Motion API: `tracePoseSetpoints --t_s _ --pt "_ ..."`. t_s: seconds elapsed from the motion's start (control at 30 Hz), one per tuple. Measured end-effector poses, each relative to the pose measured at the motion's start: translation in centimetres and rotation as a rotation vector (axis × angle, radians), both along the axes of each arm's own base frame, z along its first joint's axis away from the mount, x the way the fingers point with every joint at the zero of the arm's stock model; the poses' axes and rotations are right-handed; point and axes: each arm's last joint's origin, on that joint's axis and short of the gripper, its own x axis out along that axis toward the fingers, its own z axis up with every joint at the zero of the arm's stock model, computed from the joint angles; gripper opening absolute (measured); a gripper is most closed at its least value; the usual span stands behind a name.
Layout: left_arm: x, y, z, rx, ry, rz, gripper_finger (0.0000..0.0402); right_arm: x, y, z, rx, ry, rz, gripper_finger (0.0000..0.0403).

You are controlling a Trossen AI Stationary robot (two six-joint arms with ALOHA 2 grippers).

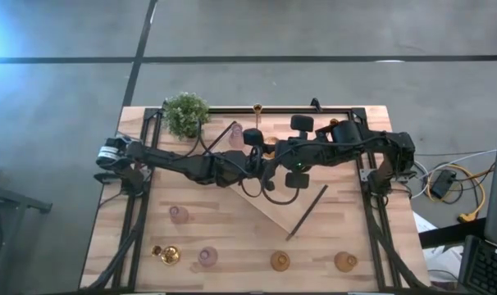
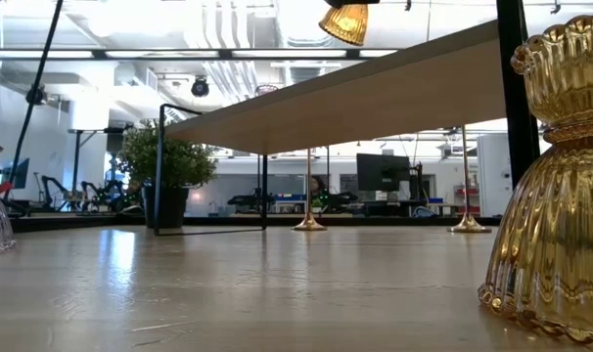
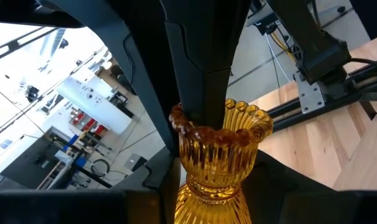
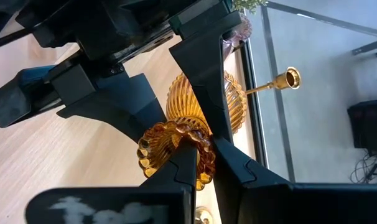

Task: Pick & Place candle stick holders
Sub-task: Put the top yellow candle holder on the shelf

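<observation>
**Two pincers on one amber candle stick holder, above the tray**

We see the left pincer (image 3: pixel 213 198) closed about halfway on the ribbed body of an amber candle stick holder (image 3: pixel 221 155), one finger on each side. The right pincer (image 4: pixel 204 165) is closed almost fully, pinching the scalloped rim of the same holder. The holder is in the air over the middle of the bench (image 1: pixel 232 238), above the long wooden tray (image 1: pixel 269 209). In the low view the tray sits level. The arms cover much of it, so we cannot tell what it carries. Two amber holders (image 1: pixel 280 260), two pink holders (image 1: pixel 179 215) and a squat gold holder (image 1: pixel 168 255) stand along the near side of the bench. A thin-stemmed gold holder (image 1: pixel 257 108) stands at the far edge, near the potted plant (image 1: pixel 185 115).
</observation>
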Motion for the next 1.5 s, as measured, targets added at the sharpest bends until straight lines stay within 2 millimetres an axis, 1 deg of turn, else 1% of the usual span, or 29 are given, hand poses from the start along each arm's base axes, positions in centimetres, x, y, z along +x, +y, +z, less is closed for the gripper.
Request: tracePoseSetpoints --t_s 0.1,0.17,0.4,0.57,0.7,0.87,1.0,1.17,1.3,1.37,1.43,1.5 --pt "0.0 0.0 0.0 -0.003 -0.002 0.0 0.0136 0.0 0.0 0.0 0.002 -0.002 -0.003 0.0019" --pt "0.0 0.0 0.0 -0.011 -0.007 0.0 0.0136 0.0 0.0 0.0 0.007 -0.006 -0.011 0.0029" --pt "-0.1 0.2 -0.1 -0.029 -0.014 0.025 0.0125 -0.7 -0.1 0.6 -0.002 -0.041 -0.036 0.0102" --pt "-0.2 0.5 -0.2 -0.03 -0.014 0.103 0.0125 -1.5 -0.2 1.3 0.026 -0.075 -0.06 0.0134" --pt "-0.7 0.5 -0.1 -0.069 -0.009 0.141 0.0125 -3.2 -0.6 2.6 0.051 -0.136 -0.097 0.0148" --pt "-2.0 0.2 1.0 -0.132 -0.026 0.124 0.0125 -6.0 -1.3 4.5 0.07 -0.248 -0.174 0.0149" --pt "-3.7 0.0 1.4 -0.185 -0.063 0.083 0.0125 -8.5 -2.0 6.0 0.095 -0.351 -0.253 0.0141" --pt "-7.5 0.3 0.8 -0.304 -0.163 0.059 0.0125 -10.8 -2.6 7.0 0.104 -0.424 -0.3 0.0128" --pt "-10.8 0.8 -0.6 -0.389 -0.299 0.045 0.0125 -12.0 -2.8 7.0 0.109 -0.434 -0.302 0.0121" --pt "-12.2 1.0 -1.3 -0.426 -0.374 0.046 0.0125 -12.2 -2.8 6.9 0.107 -0.429 -0.302 0.0121" --pt "-13.2 1.2 -2.4 -0.449 -0.414 0.097 0.0125 -12.2 -2.8 6.7 0.105 -0.423 -0.302 0.0122" --pt "-13.7 1.4 -3.8 -0.455 -0.41 0.167 0.0125 -12.2 -2.8 6.7 0.104 -0.421 -0.301 0.0124"
